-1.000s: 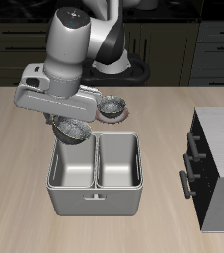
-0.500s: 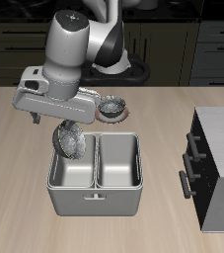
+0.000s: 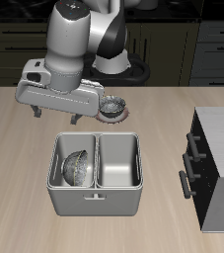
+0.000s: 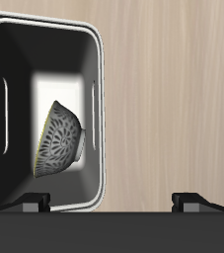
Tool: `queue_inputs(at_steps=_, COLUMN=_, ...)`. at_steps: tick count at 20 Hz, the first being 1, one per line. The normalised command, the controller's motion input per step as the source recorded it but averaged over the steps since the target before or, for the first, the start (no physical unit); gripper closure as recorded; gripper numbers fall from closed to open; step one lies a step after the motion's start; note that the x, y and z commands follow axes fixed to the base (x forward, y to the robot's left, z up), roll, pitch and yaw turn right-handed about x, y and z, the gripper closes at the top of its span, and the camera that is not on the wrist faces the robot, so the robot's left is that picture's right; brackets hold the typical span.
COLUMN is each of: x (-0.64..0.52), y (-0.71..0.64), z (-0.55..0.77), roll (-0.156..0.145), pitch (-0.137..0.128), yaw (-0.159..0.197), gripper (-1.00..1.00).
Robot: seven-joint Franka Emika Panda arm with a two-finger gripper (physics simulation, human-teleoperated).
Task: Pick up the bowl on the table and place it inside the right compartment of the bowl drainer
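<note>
Wrist view shows the bowl tipped on its side inside one well of the bowl drainer, leaning because nothing holds it. Above it the gripper hangs with fingers spread and empty, apparently after letting go.

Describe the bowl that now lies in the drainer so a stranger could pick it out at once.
Find the grey metal two-well bowl drainer on the table. In the well under the open gripper lies the small silvery-grey bowl with mottled, ribbed sides, tipped on its side. The similar bowl on a pale saucer stands upright on the table behind the drainer.
</note>
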Motion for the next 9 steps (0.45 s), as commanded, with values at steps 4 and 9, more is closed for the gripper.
queue_inputs(at_steps=4, x=-0.37, y=0.57, z=0.39, roll=0.175, pitch=-0.097, yaw=0.028, gripper=-1.00)
queue_inputs(at_steps=9, x=-0.05, y=0.15, z=0.26, roll=0.013, pitch=-0.032, yaw=-0.002, gripper=-1.00)
